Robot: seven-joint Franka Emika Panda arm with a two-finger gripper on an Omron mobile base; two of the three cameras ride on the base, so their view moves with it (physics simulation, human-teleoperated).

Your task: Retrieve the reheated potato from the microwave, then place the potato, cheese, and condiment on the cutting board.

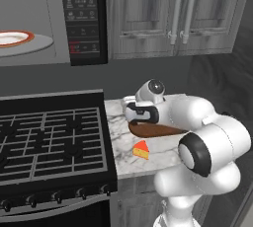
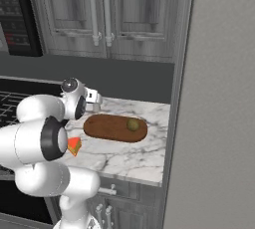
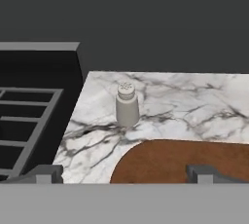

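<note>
The potato (image 2: 132, 124) lies on the right end of the dark reddish-brown cutting board (image 2: 112, 128). In the hand view the pale grey condiment shaker (image 3: 127, 105) stands upright on the marble just beyond the board's rounded end (image 3: 185, 162). My gripper (image 3: 125, 174) hovers low over that end, open, its fingertips (image 3: 46, 173) spread wide with nothing between them, the shaker straight ahead of it. The cheese wedge (image 1: 141, 149) sits on the counter in front of the board, also seen as cheese (image 2: 74, 146). The microwave (image 1: 84, 14) shows its inside, with a white orange-rimmed plate (image 1: 15, 37).
A black gas stove (image 1: 49, 137) adjoins the marble counter (image 2: 129, 158) on the left. Grey cabinets (image 2: 99, 14) hang above. A tall grey panel (image 2: 219, 98) bounds the counter on the right. My own arm (image 1: 207, 142) covers part of the board.
</note>
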